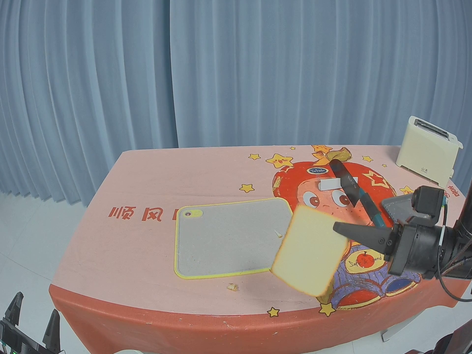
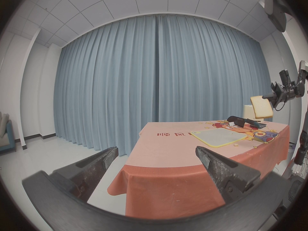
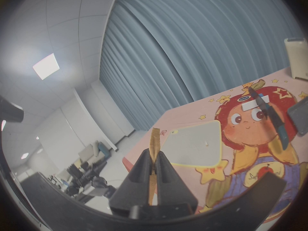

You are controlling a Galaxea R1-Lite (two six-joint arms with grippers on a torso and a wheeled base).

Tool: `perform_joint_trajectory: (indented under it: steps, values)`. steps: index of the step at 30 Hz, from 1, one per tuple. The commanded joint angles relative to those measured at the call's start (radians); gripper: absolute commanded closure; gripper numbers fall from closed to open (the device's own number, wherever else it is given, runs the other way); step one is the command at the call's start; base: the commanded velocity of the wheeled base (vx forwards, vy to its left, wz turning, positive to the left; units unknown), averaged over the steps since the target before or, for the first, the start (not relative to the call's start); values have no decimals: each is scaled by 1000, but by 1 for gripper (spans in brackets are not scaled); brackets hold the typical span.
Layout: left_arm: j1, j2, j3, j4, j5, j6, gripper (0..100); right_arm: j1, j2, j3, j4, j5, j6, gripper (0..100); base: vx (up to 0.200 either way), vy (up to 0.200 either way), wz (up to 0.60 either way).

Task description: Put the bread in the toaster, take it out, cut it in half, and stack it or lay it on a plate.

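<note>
A pale slice of bread hangs tilted in the air over the table's front right part, just right of the cutting board. My right gripper is shut on the slice's right edge; the right wrist view shows the bread edge-on between the closed fingers. The white toaster stands at the table's far right corner. A dark knife with a teal handle lies on the tablecloth behind the right gripper. Off the table's front left corner and a little above table height, my left gripper is open and holds nothing.
The grey cutting board has a yellow-green rim and a small crumb on it. Another crumb lies on the cloth near the front edge. The table wears a pink printed cloth. Blue curtains hang behind it.
</note>
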Motion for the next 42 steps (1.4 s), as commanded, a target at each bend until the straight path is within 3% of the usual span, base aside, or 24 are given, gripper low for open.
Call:
perform_joint_trajectory:
  steps: [1,3,7,18,42]
  values:
    - [0,0,18,0,2,-2,0,27,124,-20,-107,-21,83,100,0,0,0]
    - [0,0,18,0,0,-2,0,31,196,-14,-224,-34,167,100,0,0,0]
    - [0,0,18,-2,-4,-2,0,40,263,-8,-317,-62,212,100,0,0,0]
    - [0,0,18,-2,-6,-2,0,66,377,24,-520,-85,213,100,0,0,0]
    - [0,0,18,0,-6,-2,0,73,363,27,-575,-103,212,100,0,0,0]
